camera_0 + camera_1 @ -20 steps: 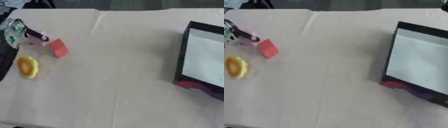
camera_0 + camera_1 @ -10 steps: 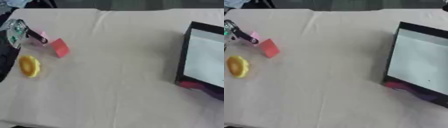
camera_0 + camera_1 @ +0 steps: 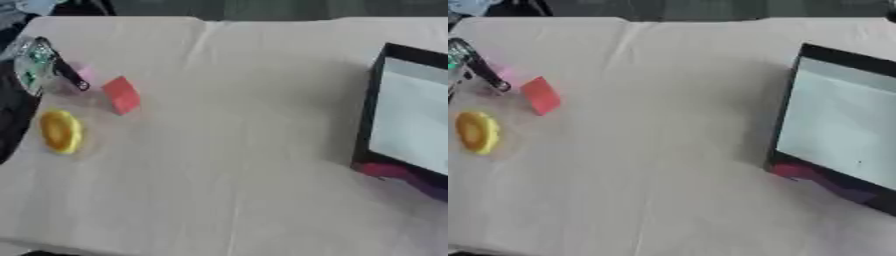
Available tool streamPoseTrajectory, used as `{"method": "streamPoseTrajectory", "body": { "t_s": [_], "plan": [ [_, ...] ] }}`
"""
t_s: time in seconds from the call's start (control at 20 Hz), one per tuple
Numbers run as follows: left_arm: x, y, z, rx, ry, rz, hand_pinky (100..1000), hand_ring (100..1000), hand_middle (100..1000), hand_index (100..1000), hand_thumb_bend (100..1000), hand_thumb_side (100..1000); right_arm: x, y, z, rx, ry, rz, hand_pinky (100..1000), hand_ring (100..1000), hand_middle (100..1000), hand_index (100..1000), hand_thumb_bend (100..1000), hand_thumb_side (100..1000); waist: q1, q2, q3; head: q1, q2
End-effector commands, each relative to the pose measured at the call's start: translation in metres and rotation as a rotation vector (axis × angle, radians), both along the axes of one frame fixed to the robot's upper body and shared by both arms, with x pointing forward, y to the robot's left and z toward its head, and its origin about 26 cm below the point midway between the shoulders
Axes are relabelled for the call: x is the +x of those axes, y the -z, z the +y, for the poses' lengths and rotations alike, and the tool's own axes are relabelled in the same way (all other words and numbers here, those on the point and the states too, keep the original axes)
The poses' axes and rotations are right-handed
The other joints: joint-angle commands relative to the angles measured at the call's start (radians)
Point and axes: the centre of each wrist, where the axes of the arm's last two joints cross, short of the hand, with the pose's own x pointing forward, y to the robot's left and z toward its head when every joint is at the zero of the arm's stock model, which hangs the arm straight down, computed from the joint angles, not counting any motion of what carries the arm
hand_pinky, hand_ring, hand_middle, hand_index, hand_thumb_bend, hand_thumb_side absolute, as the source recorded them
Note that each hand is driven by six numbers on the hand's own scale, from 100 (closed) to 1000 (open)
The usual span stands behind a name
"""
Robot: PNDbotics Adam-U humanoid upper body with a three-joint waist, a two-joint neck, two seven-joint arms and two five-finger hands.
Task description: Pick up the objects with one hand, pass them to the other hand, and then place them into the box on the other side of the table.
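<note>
So nearest the camera it's just the beige cloth-covered tabletop [image 3: 227,200], creased down the middle. On the right side sits the box [image 3: 842,125], black walls with a pale inside, open toward the top, and there's something magenta and purple [image 3: 815,177] poking out right at its near edge, can't make out what it is. Over on the left, closest in, is a yellow ring-shaped thing [image 3: 61,131] lying flat on the cloth. A bit farther back is a red block [image 3: 121,95], tilted, near the ring but not touching it. Just behind and left of the block there's a small pink thing [image 3: 83,74], and the left hand [image 3: 35,70] is right there at it, one dark finger reaching down beside it; whether the fingers are actually pinching it, can't tell. The right hand doesn't show anywhere.
</note>
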Motion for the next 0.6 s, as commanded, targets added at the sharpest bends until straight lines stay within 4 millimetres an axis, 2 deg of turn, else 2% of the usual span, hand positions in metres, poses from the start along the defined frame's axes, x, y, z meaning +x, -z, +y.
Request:
{"method": "streamPoseTrajectory", "body": {
  "t_s": [0.05,0.15,0.3,0.6],
  "plan": [
    [-0.007,-0.038,0.003,-0.040,0.013,-0.116,826,815,728,563,197,137,-0.005,-0.015,-0.007,-0.024,0.014,-0.043,917,920,851,912,527,484,-0.009,-0.015,0.003,-0.007,0.004],
    [-0.013,-0.052,-0.003,-0.062,0.047,-0.179,817,803,713,553,166,159,-0.005,-0.017,-0.007,-0.023,0.013,-0.049,917,921,851,913,531,480,-0.013,-0.017,0.004,-0.017,0.004],
    [-0.024,-0.072,-0.011,-0.062,0.094,-0.284,797,785,692,546,133,146,-0.007,-0.020,-0.007,-0.026,0.011,-0.056,917,921,851,913,533,478,-0.019,-0.020,0.006,-0.035,0.003],
    [-0.049,-0.098,-0.021,-0.112,0.203,-0.417,779,760,658,537,100,165,-0.009,-0.024,-0.009,-0.022,0.012,-0.070,917,921,852,913,526,479,-0.025,-0.025,0.010,-0.053,-0.007]
  ]
}}
